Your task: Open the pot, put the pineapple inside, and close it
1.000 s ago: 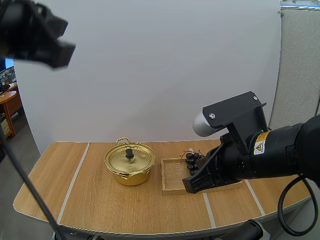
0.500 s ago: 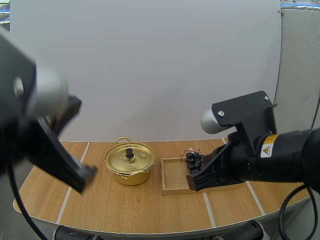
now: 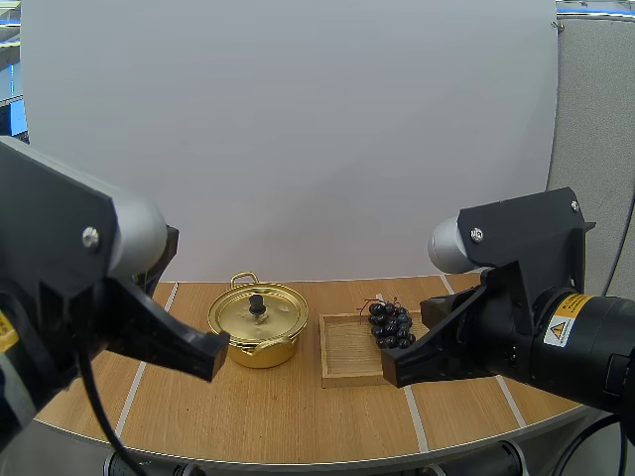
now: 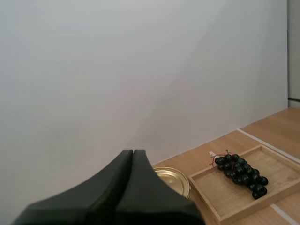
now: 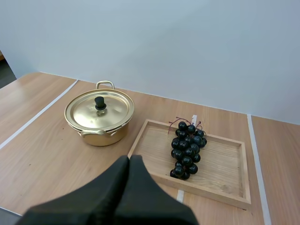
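- Left gripper [image 4: 132, 155]: both fingers pressed together into one dark wedge, nothing between them. It is held up off the table [image 3: 298, 412], tips aimed toward the pot [image 3: 257, 329].
- Right gripper [image 5: 129, 160]: fingers also together, empty. It is up in the air on the near side of the wooden tray [image 3: 347, 355], tips pointing at the tray's near-left corner.
- Pot: gold, two handles, standing left of centre on the table. The lid [image 3: 257, 314] sits on and closed, with the black knob [image 3: 257, 302] upright in its middle.
- Tray: just right of the pot, close but not touching, flat on the table.
- Fruit in view is a bunch of dark grapes [image 3: 390, 324]. It lies inside the tray about mid-width, stem end toward the far edge, well apart from the pot.
- High view: left arm [image 3: 89, 297] and right arm [image 3: 516, 322] are large at the near edge on the left and right sides. The right arm covers the tray's right part.
- White tape lines [image 5: 40, 116] run near to far across the wooden tabletop.
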